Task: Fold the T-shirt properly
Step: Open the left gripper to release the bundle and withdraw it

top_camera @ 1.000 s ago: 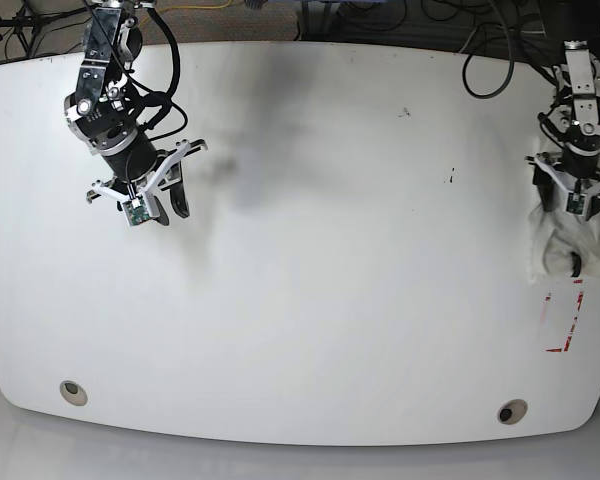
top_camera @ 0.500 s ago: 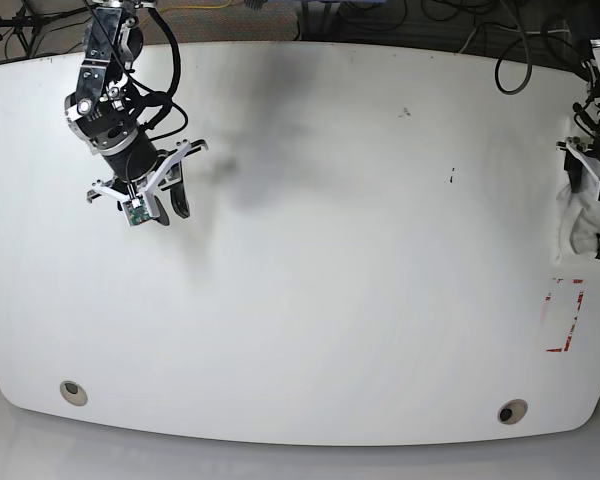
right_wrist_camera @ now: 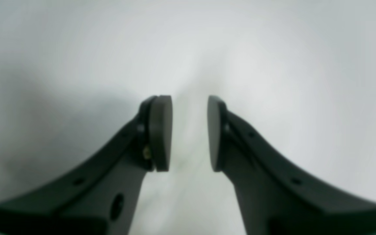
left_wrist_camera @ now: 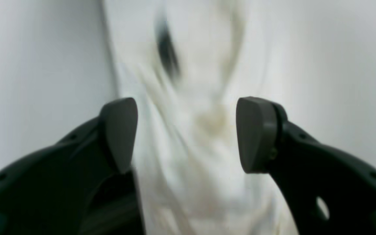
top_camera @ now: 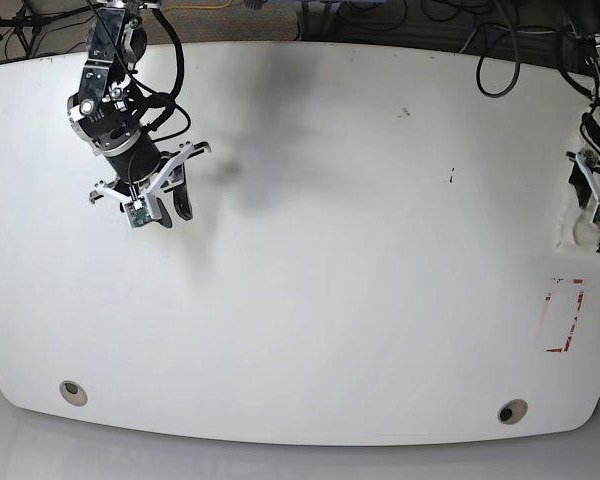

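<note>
Both arms are built of black and silver-grey joint housings with looping black cables running up their backs, each ending in a white bracket that carries a small wrist camera board. The right arm's black two-fingered gripper (top_camera: 170,205) has curved matte fingers with small round holes along them and flat dark grey oval pads (right_wrist_camera: 160,132), one with a brass-coloured screw at its edge. The left arm's black two-fingered gripper (left_wrist_camera: 187,134) shows the same dark grey pads and perforated black fingers.

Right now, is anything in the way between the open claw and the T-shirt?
No. In the left wrist view, the left gripper has its jaws open, and the T-shirt lies directly past them with nothing visible between.
</note>
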Available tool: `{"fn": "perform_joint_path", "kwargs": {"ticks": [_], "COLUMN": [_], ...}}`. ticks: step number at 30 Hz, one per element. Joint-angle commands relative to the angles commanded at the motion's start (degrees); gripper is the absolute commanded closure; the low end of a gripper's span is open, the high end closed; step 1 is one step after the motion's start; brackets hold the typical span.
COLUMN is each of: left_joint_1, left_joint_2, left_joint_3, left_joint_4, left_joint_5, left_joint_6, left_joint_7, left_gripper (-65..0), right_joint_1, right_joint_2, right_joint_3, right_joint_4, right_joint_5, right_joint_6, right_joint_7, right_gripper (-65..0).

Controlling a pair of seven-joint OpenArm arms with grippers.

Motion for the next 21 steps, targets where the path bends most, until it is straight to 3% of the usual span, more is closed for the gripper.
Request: {"fn": "perform_joint_path", "kwargs": {"ticks": [5, 11, 15, 21], "left_joint_1": [-2.20, -2.20, -0.53, 6.42], "left_joint_2": [4.13, 11.96, 18.02, 24.18], "left_joint_3": [2.73, 7.30, 8.62, 10.46], "left_joint_4": [7.21, 10.11, 10.02, 10.02], "left_joint_5": [-0.44, -0.44, -0.26, -0.26], "left_joint_6": [0.26, 1.49, 5.54, 8.26], "left_joint_7": [1.14, -0.26, -7.74, -19.87], "left_gripper": [-44.0, -41.4, -34.7, -36.9], "right_joint_1": [1.49, 1.23, -0.09, -3.34], "right_joint_2": [0.35, 1.49, 2.20, 2.11], "right_joint_3": [0.97, 1.93, 4.48, 8.00], "right_joint_4": [-0.53, -3.87, -8.18, -14.33], "right_joint_5": [-0.53, -0.53, -0.53, -0.44], "right_joint_6": [1.49, 1.85, 1.85, 1.76], "right_joint_7": [1.41, 9.76, 17.85, 27.34], "right_gripper": [-17.4, -17.4, -17.4, -17.3]}}
